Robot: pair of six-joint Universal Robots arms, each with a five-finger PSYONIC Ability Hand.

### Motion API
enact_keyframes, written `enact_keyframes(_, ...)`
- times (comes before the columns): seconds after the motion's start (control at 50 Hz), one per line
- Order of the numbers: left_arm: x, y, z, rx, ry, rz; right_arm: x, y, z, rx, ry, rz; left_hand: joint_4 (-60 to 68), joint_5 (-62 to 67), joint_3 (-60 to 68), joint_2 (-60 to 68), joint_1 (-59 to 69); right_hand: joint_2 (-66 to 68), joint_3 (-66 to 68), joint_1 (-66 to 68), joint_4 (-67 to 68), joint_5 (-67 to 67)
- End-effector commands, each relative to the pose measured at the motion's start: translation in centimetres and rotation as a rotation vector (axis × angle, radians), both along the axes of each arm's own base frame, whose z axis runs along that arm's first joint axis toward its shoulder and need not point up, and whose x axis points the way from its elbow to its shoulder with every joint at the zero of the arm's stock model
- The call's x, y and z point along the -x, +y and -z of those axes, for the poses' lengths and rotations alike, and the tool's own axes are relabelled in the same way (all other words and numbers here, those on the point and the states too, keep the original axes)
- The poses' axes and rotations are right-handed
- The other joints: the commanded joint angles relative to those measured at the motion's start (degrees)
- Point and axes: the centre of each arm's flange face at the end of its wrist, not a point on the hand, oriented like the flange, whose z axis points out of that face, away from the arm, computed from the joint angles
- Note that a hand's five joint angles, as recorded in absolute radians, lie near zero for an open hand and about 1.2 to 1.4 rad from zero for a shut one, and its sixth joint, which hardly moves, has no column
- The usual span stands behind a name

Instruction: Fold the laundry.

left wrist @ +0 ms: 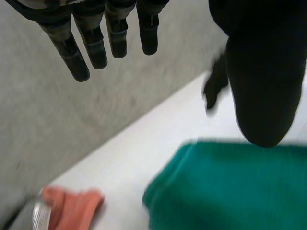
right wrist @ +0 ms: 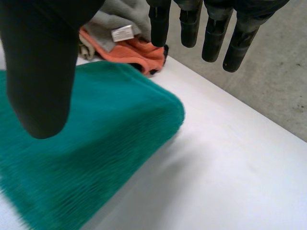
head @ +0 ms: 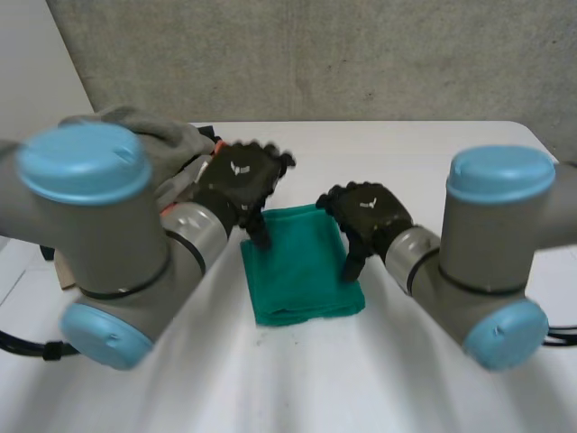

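Observation:
A folded green towel [head: 301, 266] lies flat on the white table [head: 424, 153] between my two hands. My left hand [head: 242, 179] hovers over the towel's far left corner, fingers straight and holding nothing; its own view shows its fingers [left wrist: 98, 45] above the green towel [left wrist: 230, 191]. My right hand [head: 368, 216] sits at the towel's right edge, its fingers straight and pointing nearly level above the table. In the right wrist view its fingers [right wrist: 211, 28] and thumb are spread above the green towel [right wrist: 91, 148], apart from it.
A heap of laundry [head: 158, 135] with grey and orange pieces lies at the far left of the table, behind my left arm. An orange cloth [right wrist: 134, 50] with a white label and a grey garment [right wrist: 120, 14] lie beyond the towel. The orange cloth [left wrist: 72, 206] shows beside the towel.

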Motion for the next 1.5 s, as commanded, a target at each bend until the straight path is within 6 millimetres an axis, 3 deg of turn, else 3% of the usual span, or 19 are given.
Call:
enact_keyframes(0.02, -0.6, 0.1, -2.6, -0.055, 0.127, 0.258, 0.2, 3.9, 3.8, 0.044, 0.059, -0.078, -0.9, -0.4, -1.2, -0.8, -1.6, -2.6, -2.2, -1.4, -3.5, -3.6)
enact_keyframes(0.12, -1.0, -0.1, -2.1, -0.109, 0.14, 0.327, -0.8, 4.9, 5.8, 0.114, 0.091, -0.136, -0.5, 0.0, -0.8, -0.4, -1.2, -2.6, -2.2, -1.4, -3.5, -3.6)
enact_keyframes(0.2, -1.1, -0.1, -2.0, -0.111, 0.136, 0.321, -1.5, 4.0, 7.7, 0.153, 0.114, -0.127, -0.7, -0.2, -1.0, -0.6, -1.4, -2.6, -2.2, -1.4, -3.5, -3.6)
enact_keyframes(0.38, -1.1, 0.1, -1.7, -0.117, 0.132, 0.323, -1.6, 2.2, 7.1, 0.21, 0.108, -0.033, -0.7, -0.2, -1.0, -0.6, -1.4, -2.6, -2.2, -1.4, -3.5, -3.6)
enact_keyframes(0.5, -1.2, 0.1, -1.6, -0.118, 0.13, 0.316, -0.2, 2.7, 6.4, 0.126, 0.022, 0.018, -0.5, 0.0, -0.8, -0.4, -1.2, -2.6, -2.2, -1.4, -3.5, -3.6)
enact_keyframes(0.56, -1.2, 0.0, -1.6, -0.117, 0.13, 0.31, 2.8, -0.3, 4.2, 0.047, -0.147, 0.176, -0.4, 0.1, -0.7, -0.3, -1.1, -2.6, -2.2, -1.4, -3.5, -3.6)
enact_keyframes(0.64, -1.2, 0.1, -1.7, -0.114, 0.131, 0.311, 4.9, -1.9, 4.9, -0.117, -0.225, 0.248, -0.2, 0.3, -0.5, -0.1, -0.9, -2.6, -2.2, -1.4, -3.5, -3.6)
enact_keyframes(0.8, -1.1, 0.2, -1.7, -0.117, 0.13, 0.313, 3.9, -1.8, 7.6, -0.387, -0.34, 0.214, 0.0, 0.5, -0.3, 0.1, -0.7, -2.6, -2.2, -1.4, -3.5, -3.6)
enact_keyframes(1.2, -1.1, 0.2, -1.6, -0.12, 0.128, 0.314, 2.7, -2.9, 8.9, -0.421, -0.361, 0.204, 0.1, 0.6, -0.1, 0.2, -0.6, -2.3, -2.0, -1.2, -3.2, -3.4)
enact_keyframes(1.3, -1.1, 0.2, -1.5, -0.122, 0.128, 0.314, 2.3, -3.2, 8.9, -0.414, -0.371, 0.196, 0.1, 0.6, -0.1, 0.2, -0.6, 6.7, 7.1, 7.9, 5.8, 5.7)
enact_keyframes(1.38, -1.1, 0.1, -1.5, -0.121, 0.129, 0.314, 1.7, -3.3, 8.9, -0.429, -0.398, 0.191, 0.1, 0.6, -0.1, 0.2, -0.6, 22.3, 22.7, 23.5, 21.4, 21.3)
enact_keyframes(1.46, -1.1, 0.1, -1.5, -0.119, 0.129, 0.314, 1.2, -3.7, 8.8, -0.442, -0.434, 0.19, 0.1, 0.6, -0.1, 0.2, -0.6, 61.0, 61.4, 62.2, 60.1, 60.0)
enact_keyframes(1.5, -1.1, 0.1, -1.5, -0.119, 0.129, 0.312, 1.0, -4.1, 8.6, -0.439, -0.447, 0.191, 0.1, 0.6, -0.1, 0.2, -0.6, 67.4, 67.8, 68.6, 66.5, 66.4)
